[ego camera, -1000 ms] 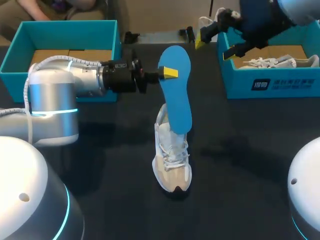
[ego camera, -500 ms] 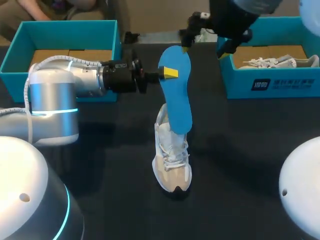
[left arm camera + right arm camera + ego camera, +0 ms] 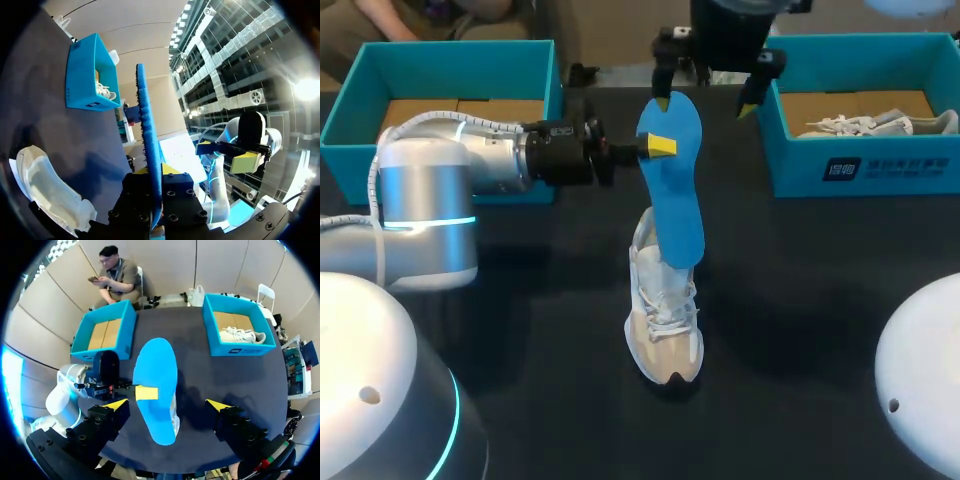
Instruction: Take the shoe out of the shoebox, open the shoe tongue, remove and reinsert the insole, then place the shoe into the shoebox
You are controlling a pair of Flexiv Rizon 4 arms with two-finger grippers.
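Now insole (image 3: 672, 190) fully out, held in the air above shoe (image 3: 665, 335) at 6 o'clock; left jaws clamped on it, right jaws apart at 12 o'clock. Next, likely: push insole back in.

Shoe (image 3: 663, 310): centre front.
Insole (image 3: 672, 190): about level over shoe, in left gripper (image 3: 658, 147).
Right gripper (image 3: 706, 105): above insole.
Left box (image 3: 440, 58): far left.
Right box (image 3: 865, 170): far right, holding second shoe (image 3: 880, 123).

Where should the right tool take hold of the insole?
Probably the rounded far end of the insole, coming down from above: it lies about level, its near end is free above the shoe, and the left tool pinches the side near that far end.
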